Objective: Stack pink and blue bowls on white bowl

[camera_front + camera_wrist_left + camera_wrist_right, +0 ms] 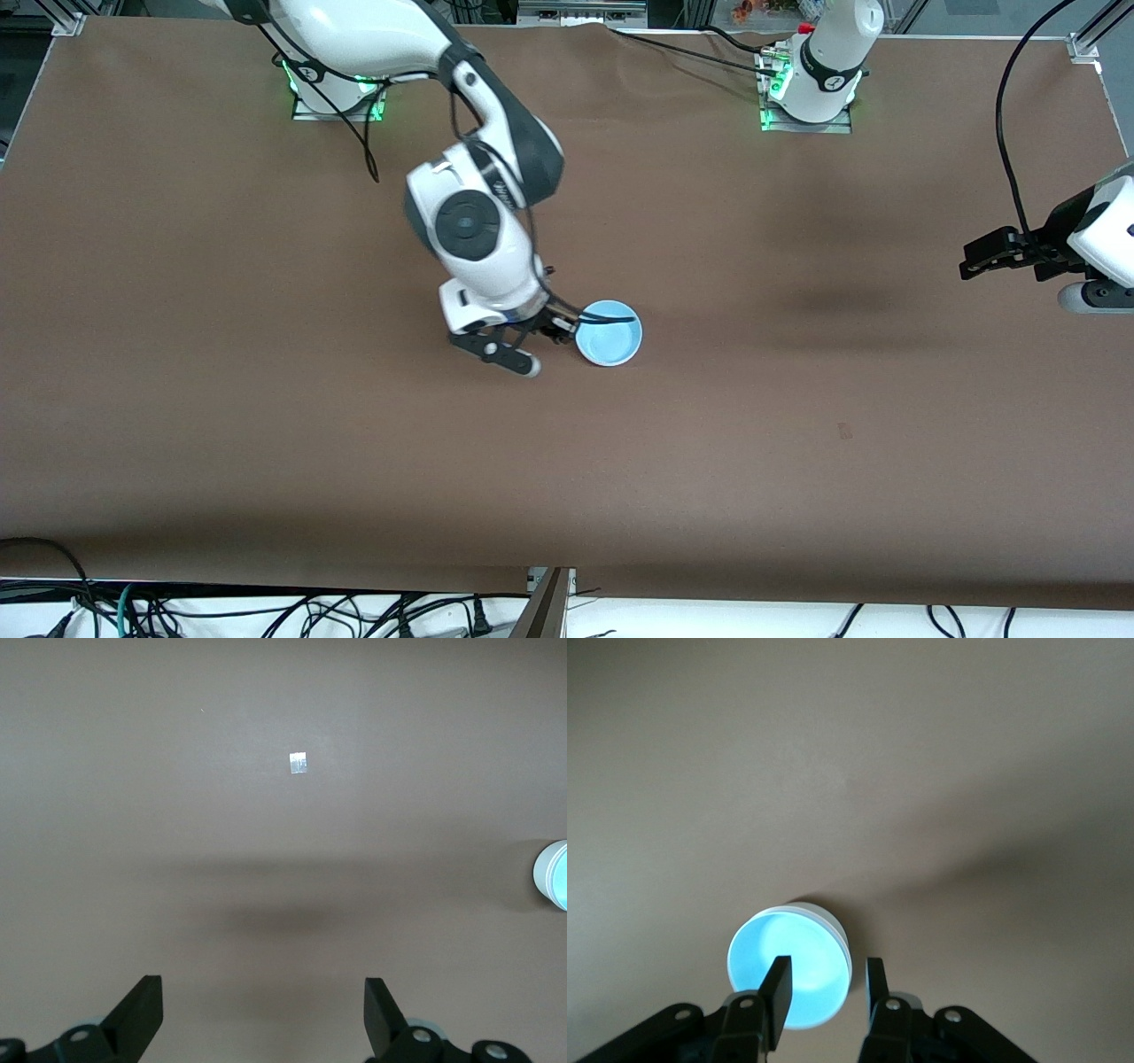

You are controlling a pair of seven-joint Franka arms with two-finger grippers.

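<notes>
Front view. The right arm reaches down from its base at the top of the frame to the middle of the table (266, 425). The right gripper (592, 322) sits over the blue bowl (611, 346) at frame centre. This is the only bowl spot I can find on the cloth. No pink bowl or white bowl stands alone anywhere. The left gripper (972, 262) hangs at the frame's edge over bare cloth toward the left arm's end, where that arm waits.

Left wrist view. The left gripper (263, 1019) is spread wide with nothing between its fingers. A small pale tag (299, 763) lies on the cloth. At the frame's edge a sliver of the bowl stack (554, 873) shows a white wall under a bluish rim.

Right wrist view. The blue bowl (766, 957) is seen from above, its inside glowing. A paler band wraps the outside of its rim, which I read as another bowl underneath. The right gripper (827, 979) straddles the rim, one finger over the hollow and one outside. They are parted, with a visible gap on the inner side — not pinching, as far as I can judge.

Progress: blue looks nested on top of a white bowl. Pink is hidden — probably sandwiched between them, though I cannot confirm it. If so, the stacking is done and only clearing the right arm is left.
</notes>
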